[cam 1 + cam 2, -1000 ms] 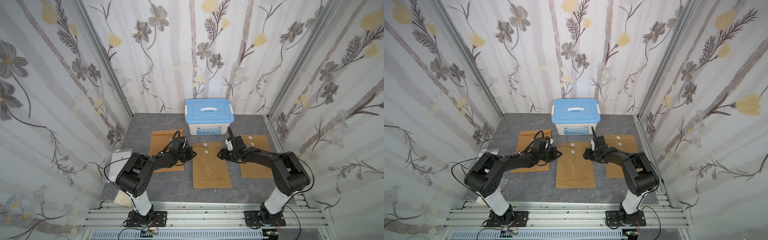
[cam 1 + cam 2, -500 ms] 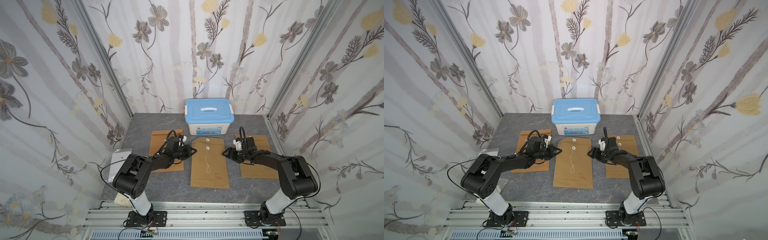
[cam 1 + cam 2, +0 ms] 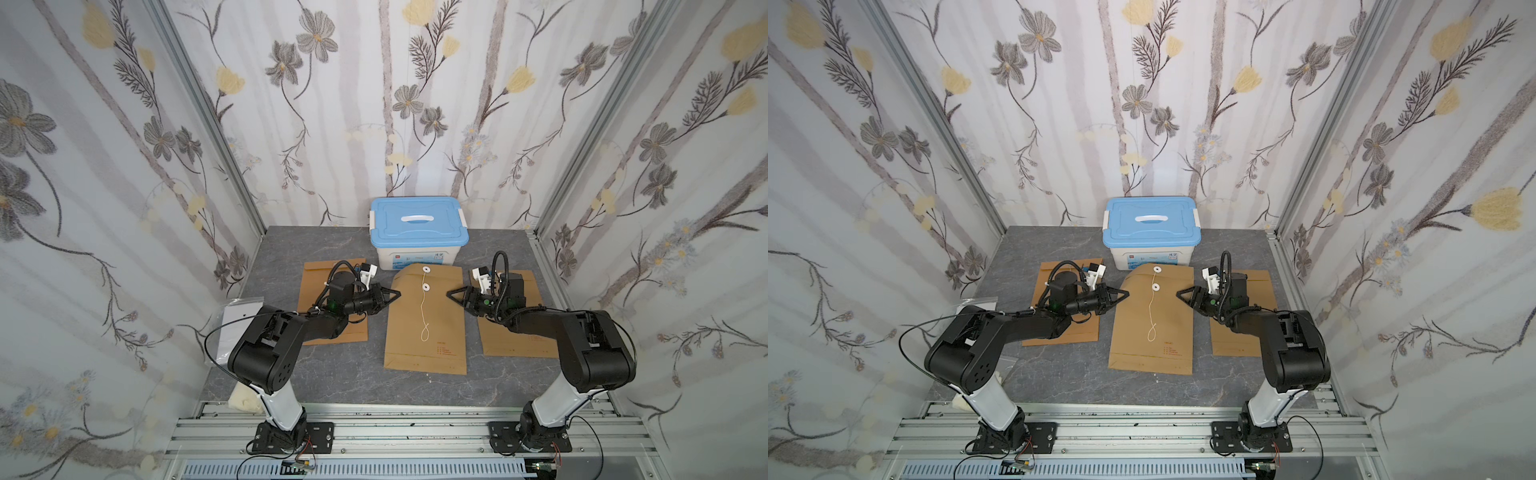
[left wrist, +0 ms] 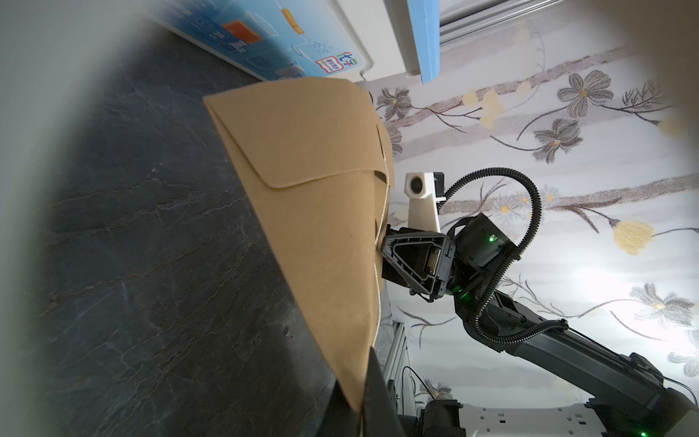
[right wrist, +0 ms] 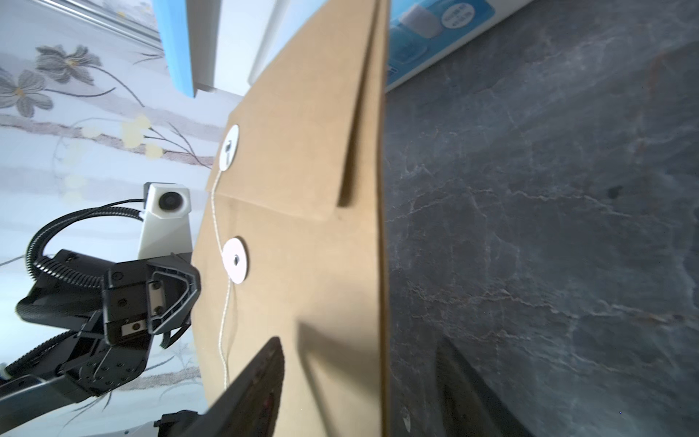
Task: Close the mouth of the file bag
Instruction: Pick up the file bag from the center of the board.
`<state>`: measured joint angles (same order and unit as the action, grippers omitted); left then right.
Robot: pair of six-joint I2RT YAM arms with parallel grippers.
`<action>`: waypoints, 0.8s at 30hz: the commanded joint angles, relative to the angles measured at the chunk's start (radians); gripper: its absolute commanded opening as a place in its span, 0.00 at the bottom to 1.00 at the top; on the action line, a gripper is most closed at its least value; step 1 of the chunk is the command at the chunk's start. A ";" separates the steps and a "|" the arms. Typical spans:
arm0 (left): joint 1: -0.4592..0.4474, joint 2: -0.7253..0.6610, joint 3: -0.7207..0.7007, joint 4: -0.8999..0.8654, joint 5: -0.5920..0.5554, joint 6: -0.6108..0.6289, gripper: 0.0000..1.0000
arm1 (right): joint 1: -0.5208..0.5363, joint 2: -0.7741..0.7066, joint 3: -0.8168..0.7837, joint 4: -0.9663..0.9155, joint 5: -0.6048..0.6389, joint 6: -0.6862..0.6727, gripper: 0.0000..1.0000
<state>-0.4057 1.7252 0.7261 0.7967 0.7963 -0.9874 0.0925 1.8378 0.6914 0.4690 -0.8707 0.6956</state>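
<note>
The brown file bag (image 3: 432,328) (image 3: 1163,316) is mid-table, its top end held up and its flap folded down over the front. One white disc (image 5: 230,147) sits on the flap and another (image 5: 235,260) on the body, and a loose white string (image 3: 423,316) trails down the front. My left gripper (image 3: 397,294) (image 4: 365,408) is shut on the bag's left edge, below the flap. My right gripper (image 3: 450,295) (image 5: 363,382) is open at the right edge. One finger is over the paper and the other is on the table side, with the edge between them.
A blue-lidded storage box (image 3: 419,220) stands just behind the bag, and the bag's top hides part of its front. Another brown envelope (image 3: 316,274) lies under the left arm and one more (image 3: 523,345) under the right arm. A clear plastic sleeve (image 3: 237,324) lies at the left wall.
The bag's top end has risen. My right gripper has risen at the bag's right edge. My left gripper has stayed shut on the left edge.
</note>
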 commanded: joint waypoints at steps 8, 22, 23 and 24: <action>0.001 -0.006 0.019 0.003 -0.008 0.021 0.00 | -0.002 -0.049 -0.002 0.053 -0.080 -0.008 0.33; 0.001 -0.051 0.021 -0.172 -0.055 0.126 0.28 | -0.002 -0.093 -0.015 0.027 -0.081 -0.016 0.00; 0.001 -0.059 0.022 -0.196 -0.065 0.140 0.35 | -0.001 -0.101 -0.014 0.027 -0.082 -0.015 0.00; 0.001 -0.067 0.024 -0.232 -0.079 0.157 0.47 | -0.001 -0.110 -0.014 0.024 -0.082 -0.015 0.00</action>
<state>-0.4049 1.6775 0.7475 0.6422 0.7483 -0.8864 0.0902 1.7458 0.6758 0.4736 -0.9390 0.6865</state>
